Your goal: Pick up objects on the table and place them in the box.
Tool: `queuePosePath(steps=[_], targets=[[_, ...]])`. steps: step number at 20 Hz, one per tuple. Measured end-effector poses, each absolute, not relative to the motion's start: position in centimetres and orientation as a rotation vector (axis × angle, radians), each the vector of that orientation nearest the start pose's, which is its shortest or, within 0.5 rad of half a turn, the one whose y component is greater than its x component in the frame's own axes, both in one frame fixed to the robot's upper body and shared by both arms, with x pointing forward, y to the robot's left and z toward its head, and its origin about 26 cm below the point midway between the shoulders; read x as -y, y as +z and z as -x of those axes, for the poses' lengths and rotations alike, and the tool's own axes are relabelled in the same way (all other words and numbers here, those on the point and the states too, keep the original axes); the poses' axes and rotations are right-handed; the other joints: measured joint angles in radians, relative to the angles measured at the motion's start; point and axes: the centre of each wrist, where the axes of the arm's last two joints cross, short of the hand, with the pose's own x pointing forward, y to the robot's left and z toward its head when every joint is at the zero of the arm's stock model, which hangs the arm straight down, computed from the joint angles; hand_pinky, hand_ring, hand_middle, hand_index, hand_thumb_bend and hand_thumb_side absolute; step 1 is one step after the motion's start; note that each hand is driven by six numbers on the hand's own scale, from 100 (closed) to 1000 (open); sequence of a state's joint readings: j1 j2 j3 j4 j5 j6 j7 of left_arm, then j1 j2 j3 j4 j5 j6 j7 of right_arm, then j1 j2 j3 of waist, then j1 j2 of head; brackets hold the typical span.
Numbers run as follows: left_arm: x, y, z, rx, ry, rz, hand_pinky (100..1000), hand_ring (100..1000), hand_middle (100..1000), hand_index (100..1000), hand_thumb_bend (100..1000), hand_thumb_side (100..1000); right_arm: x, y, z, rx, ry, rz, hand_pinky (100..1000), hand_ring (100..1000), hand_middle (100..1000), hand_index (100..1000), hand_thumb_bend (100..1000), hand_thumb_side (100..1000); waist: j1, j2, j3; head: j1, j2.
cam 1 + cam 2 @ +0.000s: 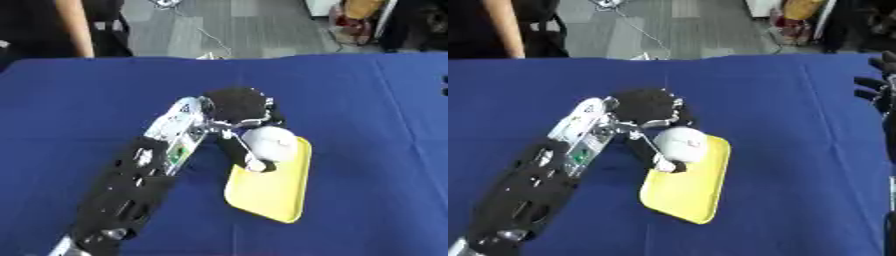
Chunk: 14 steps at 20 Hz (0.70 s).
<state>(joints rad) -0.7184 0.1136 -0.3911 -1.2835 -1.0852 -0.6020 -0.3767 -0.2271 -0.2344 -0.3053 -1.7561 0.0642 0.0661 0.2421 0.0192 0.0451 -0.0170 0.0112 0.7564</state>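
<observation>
A flat yellow tray point(273, 192) lies on the blue table, a little right of centre. My left hand point(234, 106) reaches in from the lower left and hangs over the tray's far end. Its fingers and thumb are curled round a white round object point(271, 141), which sits just above the tray's far edge. The thumb point(248, 157) runs down the object's left side, well above the tray. My right hand point(880, 90) shows at the right edge of the right eye view, fingers spread and holding nothing.
The blue cloth point(87, 100) covers the whole table. Beyond the table's far edge point(219, 57) lies grey floor with cables, and a person stands at the far left without touching anything.
</observation>
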Motion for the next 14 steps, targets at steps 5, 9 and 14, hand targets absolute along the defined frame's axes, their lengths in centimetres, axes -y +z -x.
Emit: queuePosePath(steps=[5,9,14], targets=[[-8.91,12.25,-40.06,-2.154,2.486,0.501,179,186,315,382,100,228,34.6,13.29,-31.26,1.893,0.248,0.271,806,809,933,1000,100,908,0.0,0.0,0.0,0.0,-0.004],[-8.77,12.12,-40.02,-2.137,2.484,0.496,182,187,315,384,100,227,34.59,13.29,-31.26,1.893,0.249,0.271,806,809,933,1000,100,909,-0.001,0.0,0.0,0.0,-0.004],[-8.75,12.1,-40.01,-2.125,2.48,0.494,607,720,749,908,329,301,34.59,13.29,-31.26,1.893,0.249,0.271,806,809,934,1000,100,910,-0.001,0.0,0.0,0.0,-0.004]])
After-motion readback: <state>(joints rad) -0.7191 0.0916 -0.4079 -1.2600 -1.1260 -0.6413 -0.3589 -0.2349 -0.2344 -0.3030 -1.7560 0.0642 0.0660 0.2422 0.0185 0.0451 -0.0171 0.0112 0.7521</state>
